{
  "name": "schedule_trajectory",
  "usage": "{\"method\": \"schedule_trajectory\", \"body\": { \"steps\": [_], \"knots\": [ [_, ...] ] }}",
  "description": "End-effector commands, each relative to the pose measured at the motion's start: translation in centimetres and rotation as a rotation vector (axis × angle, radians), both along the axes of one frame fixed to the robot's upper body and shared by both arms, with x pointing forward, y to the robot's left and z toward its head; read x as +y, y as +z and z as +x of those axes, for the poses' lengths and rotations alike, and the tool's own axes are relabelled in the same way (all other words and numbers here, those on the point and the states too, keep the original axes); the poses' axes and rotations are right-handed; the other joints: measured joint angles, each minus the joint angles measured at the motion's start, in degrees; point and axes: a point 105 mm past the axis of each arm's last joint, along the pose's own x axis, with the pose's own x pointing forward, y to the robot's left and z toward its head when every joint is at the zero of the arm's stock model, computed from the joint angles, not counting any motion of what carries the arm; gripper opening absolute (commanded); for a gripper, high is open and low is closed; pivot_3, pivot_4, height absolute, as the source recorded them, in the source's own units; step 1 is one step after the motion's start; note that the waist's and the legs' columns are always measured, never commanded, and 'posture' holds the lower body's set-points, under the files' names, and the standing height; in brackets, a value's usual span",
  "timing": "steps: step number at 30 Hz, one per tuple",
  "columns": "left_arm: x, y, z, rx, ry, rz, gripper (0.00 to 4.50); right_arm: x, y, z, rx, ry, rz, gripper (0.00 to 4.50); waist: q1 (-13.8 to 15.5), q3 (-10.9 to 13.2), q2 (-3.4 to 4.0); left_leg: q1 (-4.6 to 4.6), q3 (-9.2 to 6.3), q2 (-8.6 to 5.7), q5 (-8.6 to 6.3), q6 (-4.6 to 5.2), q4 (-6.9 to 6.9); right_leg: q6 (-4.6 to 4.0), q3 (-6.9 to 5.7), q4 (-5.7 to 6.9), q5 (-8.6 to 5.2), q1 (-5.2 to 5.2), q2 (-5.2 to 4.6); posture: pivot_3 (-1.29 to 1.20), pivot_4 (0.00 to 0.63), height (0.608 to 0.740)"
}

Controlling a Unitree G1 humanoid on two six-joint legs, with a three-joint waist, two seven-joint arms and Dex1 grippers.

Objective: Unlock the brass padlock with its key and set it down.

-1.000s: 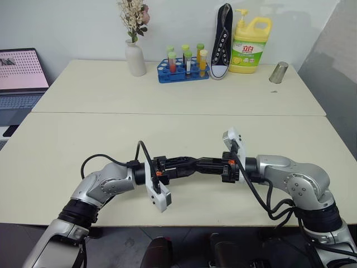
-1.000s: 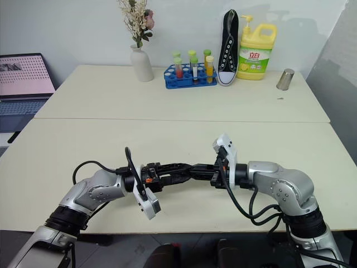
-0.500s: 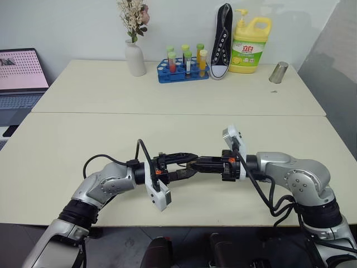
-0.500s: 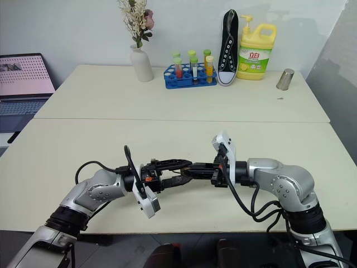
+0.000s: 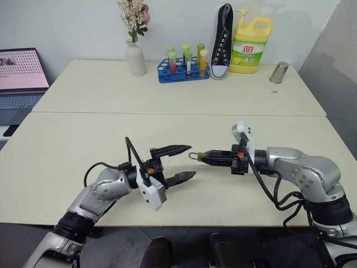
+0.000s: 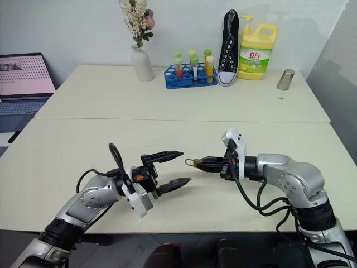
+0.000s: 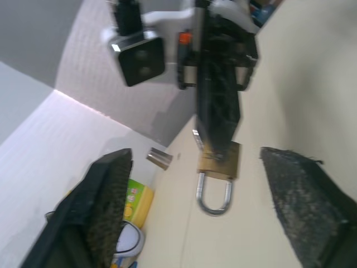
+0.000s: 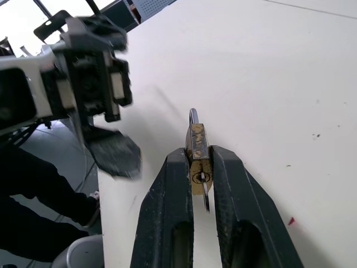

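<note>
Right gripper point(image 8: 199, 167) pinches the small golden-yellow brass padlock point(image 8: 197, 151) between its fingertips, silvery U-shaped shackle pointing away toward the left gripper point(image 5: 177, 163), above the cream table point(image 5: 83, 139). Thin silvery key point(image 8: 204, 195) sits in the keyhole, shank trailing back between the fingers. Left gripper spread wide, empty, just short of the shackle. Judged: key inserted; whether unlocked, cannot tell; set-down remains. Bare tabletop below both grippers; near edge close.

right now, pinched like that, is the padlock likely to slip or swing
Probably not swing: the right pincer clamps the brass padlock by its flat faces. It could slip, since smooth metal is held only at the fingertips. The shackle looks rigid.
</note>
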Motion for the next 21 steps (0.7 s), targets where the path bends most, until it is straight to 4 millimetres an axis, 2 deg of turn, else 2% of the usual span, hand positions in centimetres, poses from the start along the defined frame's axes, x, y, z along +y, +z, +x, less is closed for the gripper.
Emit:
{"method": "schedule_trajectory", "body": {
  "steps": [1,4,7,8,9,11,13,21],
  "knots": [
    [1.0,2.1,0.5,0.004,0.045,-0.069,2.55,-0.5,1.1,-0.2,-0.092,0.009,-0.01,0.14,0.0,0.0,0.0,0.0,0.01,-0.01,0.0,0.0,0.0,0.0,0.0,0.0,0.0,0.0,0.0,0.0,0.15,0.74],
    [1.9,2.7,2.4,0.113,0.141,-0.164,1.52,-0.5,1.2,-0.5,-0.122,0.022,-0.023,0.14,0.0,0.0,0.0,0.0,0.04,-0.03,0.0,0.0,0.01,0.07,0.0,-0.01,-0.04,0.0,0.01,0.0,0.15,0.74],
    [2.0,2.6,3.9,0.248,0.177,-0.211,0.45,-0.3,1.4,-1.0,-0.142,0.047,-0.022,0.14,0.0,0.0,0.0,0.0,0.02,-0.03,0.0,0.0,0.01,0.22,-0.01,-0.01,-0.13,0.0,0.04,0.0,0.15,0.74],
    [1.7,2.4,4.2,0.324,0.166,-0.229,0.13,-0.2,1.6,-1.3,-0.149,0.059,-0.019,0.14,0.0,0.0,0.0,0.0,0.01,-0.03,0.0,0.0,0.01,0.22,0.0,-0.01,-0.13,0.0,0.05,0.0,0.15,0.74],
    [1.4,2.2,4.4,0.375,0.154,-0.239,0.0,-0.1,1.7,-1.4,-0.152,0.067,-0.016,0.14,0.0,0.0,0.0,-0.01,0.02,-0.03,0.0,0.0,0.02,0.23,-0.01,-0.01,-0.13,0.0,0.08,0.0,0.15,0.74],
    [0.8,1.3,4.7,0.525,0.13,-0.237,0.0,0.0,1.8,-1.5,-0.162,0.073,-0.015,0.14,0.0,0.0,0.0,-0.01,0.02,-0.05,0.0,0.0,0.02,0.22,-0.01,-0.01,-0.13,0.01,0.09,0.0,0.15,0.74],
    [0.2,0.9,4.6,0.604,0.104,-0.235,0.0,0.1,1.9,-1.7,-0.164,0.08,-0.011,0.14,0.0,0.0,0.0,0.0,0.02,-0.05,0.0,0.0,0.02,0.23,-0.02,-0.01,-0.13,0.01,0.23,0.0,0.15,0.74],
    [-0.9,0.1,3.7,0.837,0.016,-0.236,0.0,0.3,2.0,-1.9,-0.168,0.09,-0.001,0.14,0.0,0.0,-0.01,0.0,-0.01,-0.04,0.0,0.0,0.02,0.23,0.04,-0.02,-0.14,0.01,0.29,0.0,0.15,0.74]
  ]
}}
